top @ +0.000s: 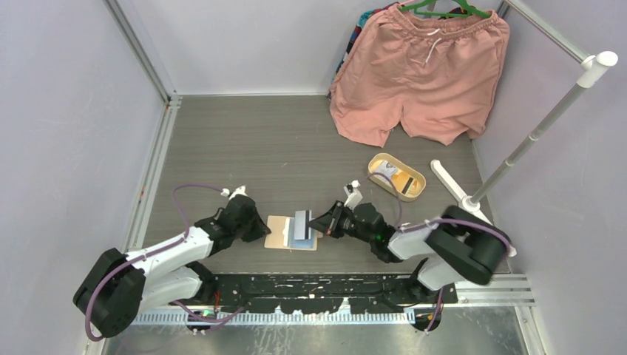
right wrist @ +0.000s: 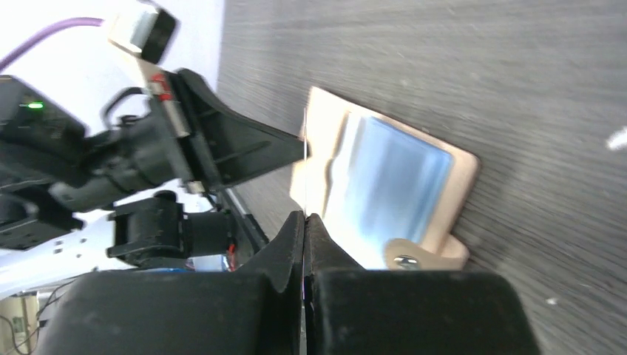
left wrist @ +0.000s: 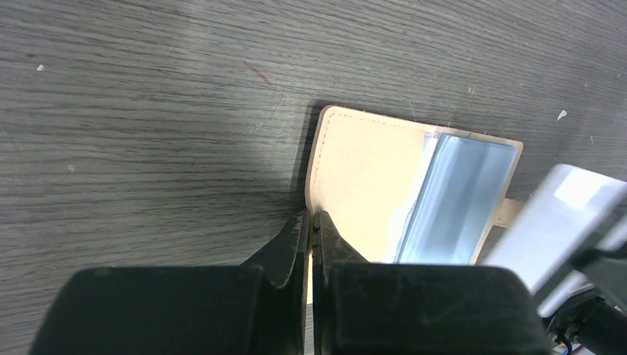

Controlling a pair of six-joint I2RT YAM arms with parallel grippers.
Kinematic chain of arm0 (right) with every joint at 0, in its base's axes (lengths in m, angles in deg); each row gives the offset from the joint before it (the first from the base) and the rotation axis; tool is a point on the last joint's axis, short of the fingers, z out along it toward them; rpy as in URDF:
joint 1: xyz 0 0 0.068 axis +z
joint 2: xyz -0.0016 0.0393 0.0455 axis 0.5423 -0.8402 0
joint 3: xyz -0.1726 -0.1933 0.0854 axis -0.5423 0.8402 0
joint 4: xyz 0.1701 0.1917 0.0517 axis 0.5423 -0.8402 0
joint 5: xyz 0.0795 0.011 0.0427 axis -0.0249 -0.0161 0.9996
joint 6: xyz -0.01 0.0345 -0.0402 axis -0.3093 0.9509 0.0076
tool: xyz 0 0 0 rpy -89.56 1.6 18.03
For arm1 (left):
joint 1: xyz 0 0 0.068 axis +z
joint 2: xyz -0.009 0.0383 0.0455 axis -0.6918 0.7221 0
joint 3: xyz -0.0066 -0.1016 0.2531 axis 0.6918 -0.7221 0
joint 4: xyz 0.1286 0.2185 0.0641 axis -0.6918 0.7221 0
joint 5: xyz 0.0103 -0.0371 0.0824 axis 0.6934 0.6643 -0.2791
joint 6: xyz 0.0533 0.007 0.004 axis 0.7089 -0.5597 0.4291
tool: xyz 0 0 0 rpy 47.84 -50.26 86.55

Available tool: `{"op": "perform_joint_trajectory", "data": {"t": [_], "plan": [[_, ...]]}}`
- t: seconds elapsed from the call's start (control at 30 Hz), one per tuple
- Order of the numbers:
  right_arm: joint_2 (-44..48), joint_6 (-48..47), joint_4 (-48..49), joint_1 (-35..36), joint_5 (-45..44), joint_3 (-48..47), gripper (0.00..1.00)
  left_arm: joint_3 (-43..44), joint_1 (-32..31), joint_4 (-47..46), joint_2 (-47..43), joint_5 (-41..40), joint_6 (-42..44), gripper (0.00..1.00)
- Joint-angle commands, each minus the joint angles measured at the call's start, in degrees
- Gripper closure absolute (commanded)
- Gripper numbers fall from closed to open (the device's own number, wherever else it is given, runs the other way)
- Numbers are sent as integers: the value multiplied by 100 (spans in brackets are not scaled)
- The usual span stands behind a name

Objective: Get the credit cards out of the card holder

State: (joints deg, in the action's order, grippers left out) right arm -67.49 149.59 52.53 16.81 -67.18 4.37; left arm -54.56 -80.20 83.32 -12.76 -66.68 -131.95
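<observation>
The tan card holder [top: 281, 233] lies open on the table between the arms, its pale blue pocket [left wrist: 458, 200] facing up and its snap tab [right wrist: 414, 259] on the right. My left gripper [left wrist: 312, 222] is shut on the card holder's left edge. My right gripper [right wrist: 304, 216] is shut on a pale credit card [left wrist: 562, 214], which is held broad side up over the holder's right half [top: 301, 224]. In the oval tray an orange-yellow card [top: 404, 180] lies beside a whitish one.
The oval tan tray [top: 421, 185] sits behind and to the right of the holder. Pink shorts [top: 421, 74] hang at the back right. A white pole stand [top: 532, 133] leans at the right, and grey walls close in both sides.
</observation>
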Motion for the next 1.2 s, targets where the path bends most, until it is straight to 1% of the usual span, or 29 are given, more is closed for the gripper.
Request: {"op": "perform_joint_trajectory", "data": {"t": [0.0,0.13,0.27,0.33,0.47,0.53,0.8,0.93,1.03,1.17], "plan": [[1266,-523,-1604,-193,-18,-470,99,-240,18,813,107,-416,119,100],[2023,-425,-2208,-660,209,-700,99,-217,21,802,126,-416,125,100],[2332,-282,-2309,-1268,559,-855,99,-162,18,826,150,-405,128,100],[2297,-181,-2183,-1651,779,-912,99,-149,20,818,153,-391,129,100],[1936,273,-1546,-2655,1438,-977,99,-89,17,893,132,-390,140,100],[1747,330,-1493,-3140,1692,-1126,99,-33,20,996,95,-398,166,100],[1582,-23,-2667,-4597,1958,-1779,99,647,23,1738,-345,-495,367,100],[1577,-131,-3256,-5411,2086,-1826,99,1199,17,2196,-230,-536,624,100],[1659,-378,-3627,-5737,2152,-1780,99,1654,20,2509,-40,-526,895,100],[1613,-476,-3568,-5937,2193,-1651,99,2163,15,2768,15,-503,1131,100]]}}
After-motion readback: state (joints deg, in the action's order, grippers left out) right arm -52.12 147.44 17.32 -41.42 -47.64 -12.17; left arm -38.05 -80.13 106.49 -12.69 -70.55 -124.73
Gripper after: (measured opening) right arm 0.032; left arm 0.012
